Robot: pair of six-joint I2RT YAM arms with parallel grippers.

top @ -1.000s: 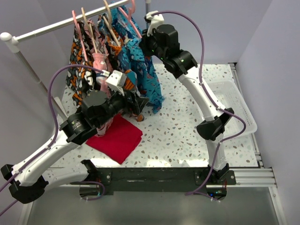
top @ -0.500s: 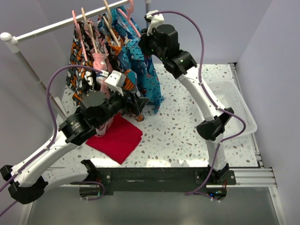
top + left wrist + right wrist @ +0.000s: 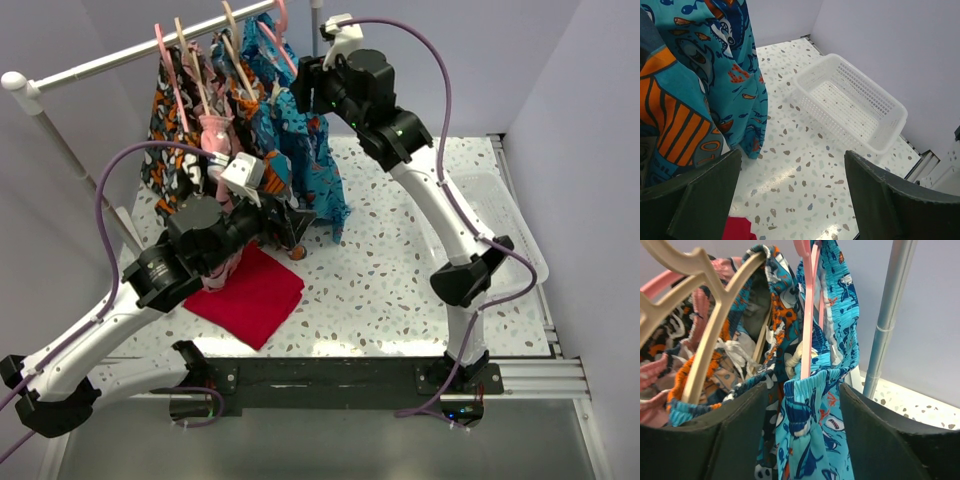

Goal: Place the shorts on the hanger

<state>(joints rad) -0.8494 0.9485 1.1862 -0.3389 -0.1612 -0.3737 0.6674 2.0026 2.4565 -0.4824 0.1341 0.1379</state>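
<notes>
Shorts point(image 3: 815, 405) (blue, cartoon-printed) hang on the pink hanger point(image 3: 807, 340), their waistband between the right gripper's point(image 3: 802, 390) parted jaws, which grip nothing. The left gripper point(image 3: 792, 160) gapes wide and empty, the shorts' hem just outside one jaw.

Looks like a robot lab test cell: left arm point(image 3: 110, 320) & right arm point(image 3: 440, 210) bolted to a mounting rail point(image 3: 330, 375), speckled table point(image 3: 400, 290), blank walls point(image 3: 560, 60), clothes rack point(image 3: 110, 60), white basket point(image 3: 835, 125).
</notes>
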